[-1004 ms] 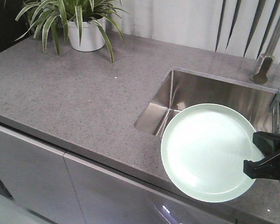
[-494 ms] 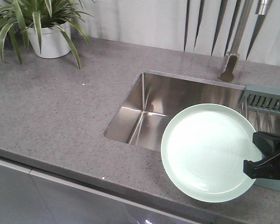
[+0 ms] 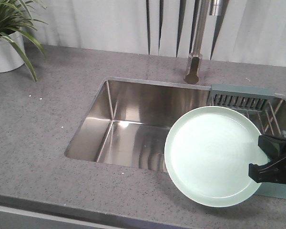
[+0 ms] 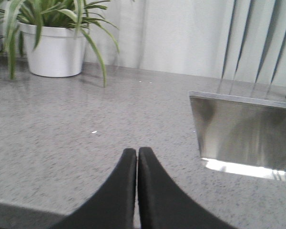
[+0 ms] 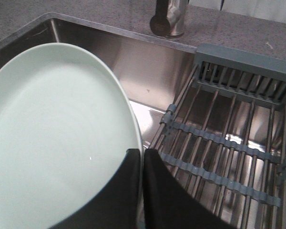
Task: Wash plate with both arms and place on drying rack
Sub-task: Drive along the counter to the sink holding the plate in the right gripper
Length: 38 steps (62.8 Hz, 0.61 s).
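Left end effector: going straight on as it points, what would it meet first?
Nothing close: the shut left end effector points across bare countertop, between the plant pot and the sink. It would likely reach the countertop or the pale back wall first; depth is unclear.

A steel sink (image 3: pixel 133 102) sits in the grey countertop (image 3: pixel 33 124), faucet (image 3: pixel 194 67) behind, potted plant (image 3: pixel 2 52) far left.

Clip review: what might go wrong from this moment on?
The right gripper pinches the round pale mint-green plate only at its rim, so it may slip or tilt into the steel sink. The left gripper, shut and empty over the grey speckled countertop, gives no support. Swinging the plate could knock the steel-rod drying rack.
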Available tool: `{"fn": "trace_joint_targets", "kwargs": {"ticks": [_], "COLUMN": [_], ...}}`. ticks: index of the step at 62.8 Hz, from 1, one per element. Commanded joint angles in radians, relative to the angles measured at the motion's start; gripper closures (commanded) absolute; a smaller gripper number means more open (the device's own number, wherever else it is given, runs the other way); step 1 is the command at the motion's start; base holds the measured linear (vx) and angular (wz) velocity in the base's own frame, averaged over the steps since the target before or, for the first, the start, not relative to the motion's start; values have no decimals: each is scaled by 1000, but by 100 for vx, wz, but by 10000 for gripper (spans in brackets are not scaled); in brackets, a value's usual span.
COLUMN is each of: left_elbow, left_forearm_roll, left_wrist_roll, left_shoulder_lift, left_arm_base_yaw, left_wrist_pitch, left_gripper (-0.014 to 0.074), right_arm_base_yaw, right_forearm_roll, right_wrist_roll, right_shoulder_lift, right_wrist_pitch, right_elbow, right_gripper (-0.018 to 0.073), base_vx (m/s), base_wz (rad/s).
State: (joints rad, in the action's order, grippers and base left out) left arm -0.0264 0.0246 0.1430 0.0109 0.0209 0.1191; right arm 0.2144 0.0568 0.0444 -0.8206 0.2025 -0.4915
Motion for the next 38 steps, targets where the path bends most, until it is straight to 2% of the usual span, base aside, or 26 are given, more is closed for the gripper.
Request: {"fn": "trace_joint_targets", "kwargs": {"ticks": [1, 38], "left_elbow": [-15, -15], "left_forearm_roll": [8, 8], "left_wrist_roll": [9, 9], "left_shoulder_lift": [16, 16], "left_arm_base_yaw": [1, 1], "left_wrist_pitch": [-69, -69], "left_gripper": [602, 602], "right_arm_base_yaw": [-3, -3], "right_forearm_roll": [-3, -3], "right_wrist_roll": [7, 7], "right_shoulder_lift": [11, 11], "right_wrist_pitch": [-77, -77], "right_elbow": [-29, -29], "right_gripper": [568, 568], "base_vx": [6, 5], "base_wz": [-26, -19]}}
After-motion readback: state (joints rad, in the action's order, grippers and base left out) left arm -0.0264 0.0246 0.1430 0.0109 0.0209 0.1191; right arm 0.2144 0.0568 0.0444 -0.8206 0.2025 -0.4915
